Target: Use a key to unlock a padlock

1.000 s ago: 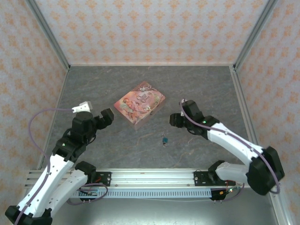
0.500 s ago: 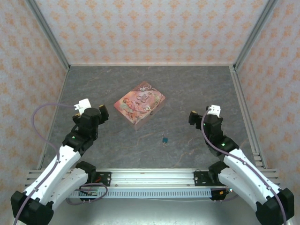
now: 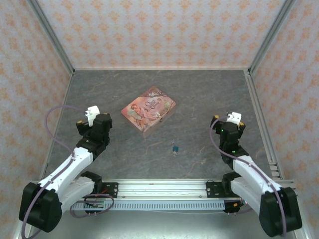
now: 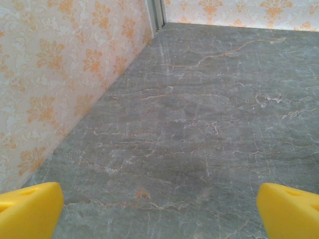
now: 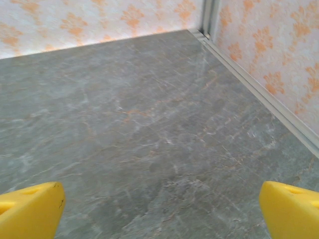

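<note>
Blue padlock (image 3: 174,148) lies alone on the tabletop (image 3: 209,94), near the pink tin (image 3: 148,110). My right tool (image 5: 162,211) has swung away from it and spread wide; the left tool (image 4: 159,211) also gapes empty. I judge both arms retired, though the lock's state is too small to read.

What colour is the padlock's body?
Blue. The padlock shows best in the top external view, though it is small there.

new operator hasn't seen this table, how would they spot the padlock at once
Start from the grey marbled table and find the pink illustrated tin near its middle. On the near side of the tin, slightly to the right, lies the padlock. It is tiny and blue-bodied, far smaller than the tin.
</note>
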Tool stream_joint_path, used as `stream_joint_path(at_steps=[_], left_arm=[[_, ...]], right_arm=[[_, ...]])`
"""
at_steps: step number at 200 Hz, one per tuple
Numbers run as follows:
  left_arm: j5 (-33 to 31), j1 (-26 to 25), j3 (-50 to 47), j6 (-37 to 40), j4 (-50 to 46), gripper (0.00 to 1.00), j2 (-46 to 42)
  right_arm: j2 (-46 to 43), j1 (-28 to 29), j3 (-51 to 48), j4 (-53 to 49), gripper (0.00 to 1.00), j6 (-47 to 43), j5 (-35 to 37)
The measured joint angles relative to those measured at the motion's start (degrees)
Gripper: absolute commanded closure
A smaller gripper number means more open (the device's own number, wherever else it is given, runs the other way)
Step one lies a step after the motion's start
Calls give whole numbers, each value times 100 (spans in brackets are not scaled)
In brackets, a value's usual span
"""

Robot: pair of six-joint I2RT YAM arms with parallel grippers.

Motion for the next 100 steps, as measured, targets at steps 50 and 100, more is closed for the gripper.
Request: stream_joint_path(at_steps=[50, 100], left_arm=[[341, 201, -210, 470, 1086, 0, 680], [702, 284, -608, 929, 2437, 0, 1342]], right_arm=[[1657, -459, -35, 1888, 1, -227, -660], [3257, -927, -28, 3403, 1, -293, -1211]])
